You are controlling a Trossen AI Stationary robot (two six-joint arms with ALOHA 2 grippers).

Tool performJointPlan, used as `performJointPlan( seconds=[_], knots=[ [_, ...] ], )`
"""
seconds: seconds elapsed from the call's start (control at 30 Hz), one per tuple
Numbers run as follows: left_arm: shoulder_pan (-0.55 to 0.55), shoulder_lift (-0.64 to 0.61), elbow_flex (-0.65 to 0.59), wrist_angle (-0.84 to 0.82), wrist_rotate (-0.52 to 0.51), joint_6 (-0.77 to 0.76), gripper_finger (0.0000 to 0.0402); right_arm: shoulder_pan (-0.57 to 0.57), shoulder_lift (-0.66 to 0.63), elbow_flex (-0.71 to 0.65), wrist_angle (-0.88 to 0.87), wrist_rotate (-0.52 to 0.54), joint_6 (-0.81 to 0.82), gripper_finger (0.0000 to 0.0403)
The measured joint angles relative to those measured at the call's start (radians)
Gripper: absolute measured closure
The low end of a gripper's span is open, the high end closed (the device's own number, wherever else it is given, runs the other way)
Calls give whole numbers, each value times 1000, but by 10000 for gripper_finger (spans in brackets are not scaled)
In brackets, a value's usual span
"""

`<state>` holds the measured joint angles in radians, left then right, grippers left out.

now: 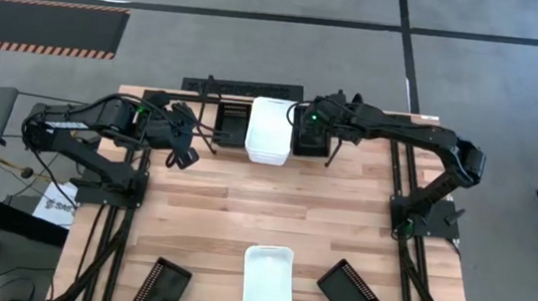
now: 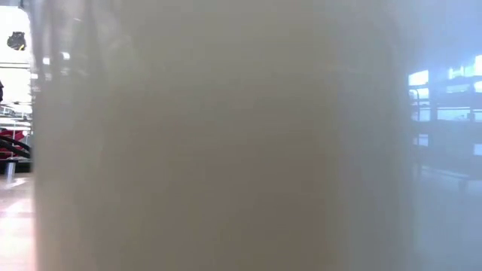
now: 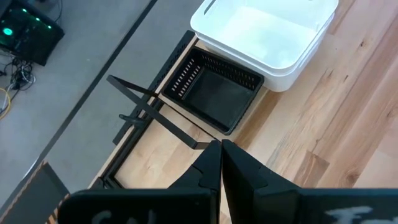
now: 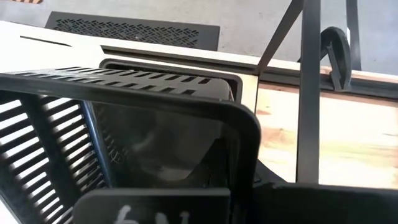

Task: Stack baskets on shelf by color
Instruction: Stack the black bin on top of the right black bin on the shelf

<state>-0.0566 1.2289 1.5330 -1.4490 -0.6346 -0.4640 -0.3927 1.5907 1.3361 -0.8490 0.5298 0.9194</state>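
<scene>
Black mesh-sided plastic is seen closing the right wrist view: a small rectangular basket (image 4: 124,124) is held by its rim in the shut right gripper (image 1: 314,123), over the black stack at the low black wire-frame shelf (image 1: 218,87) on the far edge of the wooden table (image 1: 243,208). Just beside that stack, in the shelf's middle bay, a stack of larger white smooth baskets with rounded corners (image 1: 269,131) is set, and beyond it another small black mesh basket (image 1: 234,125) is lodged in the neighbouring bay. The left gripper (image 1: 180,156) is held closed and empty, near that bay. Well apart from the shelf, at the table's near edge, one white basket (image 1: 267,283) and two black ones (image 1: 161,285) (image 1: 348,291) are left unsorted. The step in hand is judged to be the seating of the held black basket; the next move calls for it to be lowered squarely into the stack and released.
</scene>
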Motion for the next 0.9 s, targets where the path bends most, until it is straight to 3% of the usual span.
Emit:
performJointPlan(
  seconds=[0.9],
  knots=[
    [0, 0, 0, 0, 0, -4, 402, -46, 0, 0, -16, -120, -11, 403]
  ],
)
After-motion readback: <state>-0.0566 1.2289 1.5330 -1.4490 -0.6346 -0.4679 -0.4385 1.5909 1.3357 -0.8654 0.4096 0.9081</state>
